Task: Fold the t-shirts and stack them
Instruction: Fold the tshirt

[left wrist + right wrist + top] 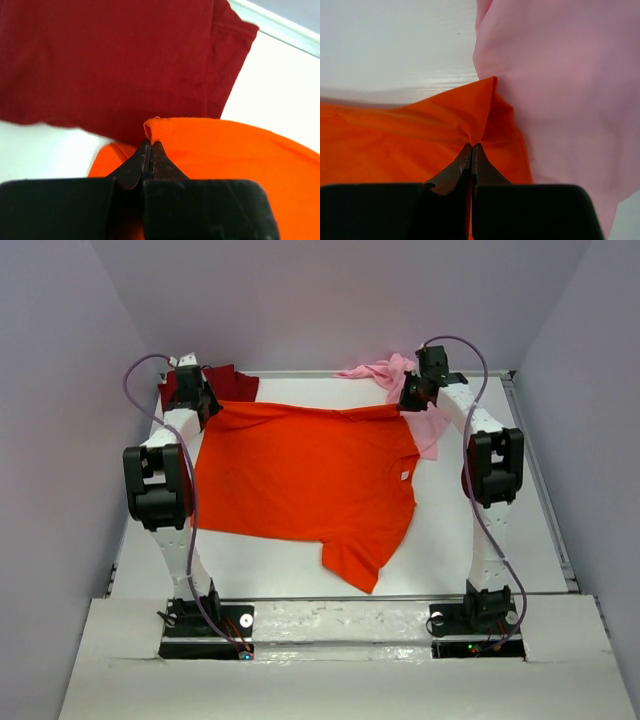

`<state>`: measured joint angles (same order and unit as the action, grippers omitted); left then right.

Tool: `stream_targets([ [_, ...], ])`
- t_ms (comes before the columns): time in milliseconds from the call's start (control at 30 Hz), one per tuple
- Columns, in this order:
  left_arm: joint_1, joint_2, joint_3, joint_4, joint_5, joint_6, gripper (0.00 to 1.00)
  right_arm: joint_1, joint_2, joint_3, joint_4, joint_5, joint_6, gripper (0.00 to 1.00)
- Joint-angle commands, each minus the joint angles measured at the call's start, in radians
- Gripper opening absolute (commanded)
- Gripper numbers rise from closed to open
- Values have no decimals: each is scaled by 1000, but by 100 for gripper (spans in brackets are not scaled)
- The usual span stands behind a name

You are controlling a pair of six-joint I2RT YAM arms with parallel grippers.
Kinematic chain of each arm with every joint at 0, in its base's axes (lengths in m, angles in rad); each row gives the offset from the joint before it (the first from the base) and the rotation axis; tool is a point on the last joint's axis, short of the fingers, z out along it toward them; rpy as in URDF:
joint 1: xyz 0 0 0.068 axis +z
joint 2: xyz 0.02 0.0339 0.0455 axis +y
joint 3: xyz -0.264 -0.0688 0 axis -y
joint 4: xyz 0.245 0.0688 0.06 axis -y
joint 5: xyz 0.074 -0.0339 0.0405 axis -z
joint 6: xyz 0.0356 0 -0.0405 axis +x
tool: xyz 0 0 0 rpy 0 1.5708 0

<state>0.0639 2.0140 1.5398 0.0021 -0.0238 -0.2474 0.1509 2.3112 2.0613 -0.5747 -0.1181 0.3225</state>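
Across the white table (480, 560) the biggest thing by far is the orange t-shirt (300, 475), spread out mostly flat with one sleeve poking toward the near edge. Its far edge is pulled into a straight line between the two arms, so the back corners look lifted and the rest drapes down onto the table. Cloth looks thin and soft, matte, hardly any wrinkles.

Far left corner has the dark red t-shirt (232, 383), lying flat with what look like layered edges along one side. I'd guess that one's already folded, though the arm hides part of it. Far right corner has the light pink t-shirt (385, 370), a crumpled heap, clearly not folded.

So my read: maybe one done, orange only getting started, pink untouched, no stack yet.

Left gripper (151, 145) is squeezed tight on a little rolled nub of orange hem, just beside the red one. Right gripper (471, 146) same deal, pinching a puckered orange corner right up against the pink
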Motion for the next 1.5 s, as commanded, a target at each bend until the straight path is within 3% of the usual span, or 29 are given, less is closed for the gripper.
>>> stream_targets([
  [0,-4,-150,-105,102,15,-15,0,-5,-163,-132,98,-84,21,0],
  [367,-12,-267,-267,124,-25,-39,0,61,-469,-582,217,-81,26,0],
  [600,-13,-296,-323,110,-44,-49,0,70,-595,-731,225,-43,18,0],
  [767,-13,-302,-351,108,-77,-38,0,70,-651,-759,202,3,18,0],
  [1200,-12,-301,-294,81,-73,-29,0,61,-601,-432,15,23,-13,0],
  [1267,-12,-296,-296,81,-77,-27,0,61,-625,-447,7,6,-5,0],
  [1467,-12,-271,-311,96,-85,-24,0,61,-766,-722,92,-2,20,0],
])
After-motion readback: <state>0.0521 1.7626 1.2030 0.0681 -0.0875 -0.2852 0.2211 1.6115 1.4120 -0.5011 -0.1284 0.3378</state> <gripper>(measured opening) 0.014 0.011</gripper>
